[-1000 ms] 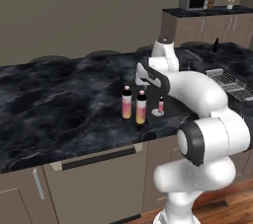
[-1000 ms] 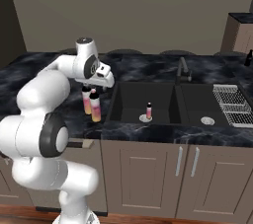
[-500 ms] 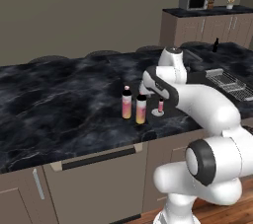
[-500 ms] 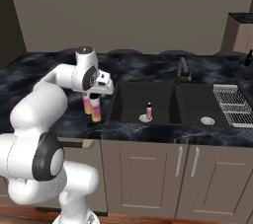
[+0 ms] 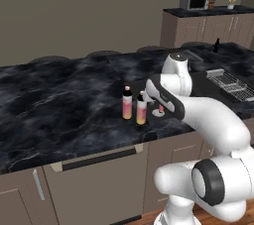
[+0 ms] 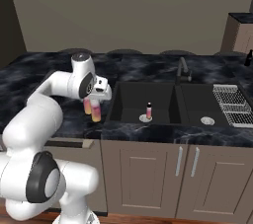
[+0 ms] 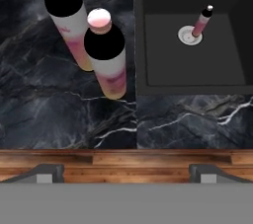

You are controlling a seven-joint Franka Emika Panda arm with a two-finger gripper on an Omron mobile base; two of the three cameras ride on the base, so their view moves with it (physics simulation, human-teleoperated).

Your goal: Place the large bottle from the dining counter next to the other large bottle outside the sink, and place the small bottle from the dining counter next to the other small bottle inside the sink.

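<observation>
Claw (image 7: 126,171) spread wide, holding nothing, above surface (image 7: 59,114) edge. Two tall pink-yellow bottles (image 7: 106,55) upright side by side just beside sink (image 7: 190,77). Tiny pink bottle (image 7: 201,20) inside sink by drain.

Two tall pink-yellow bottles (image 7: 86,40) stand close together on the table (image 7: 59,114) just beside the sink (image 6: 163,102), leaving a narrow strip of bare marble along the basin's rim. Inside, the tiny pink bottle (image 7: 201,20) stands upright by the drain (image 7: 189,35), with open basin floor around it.
</observation>
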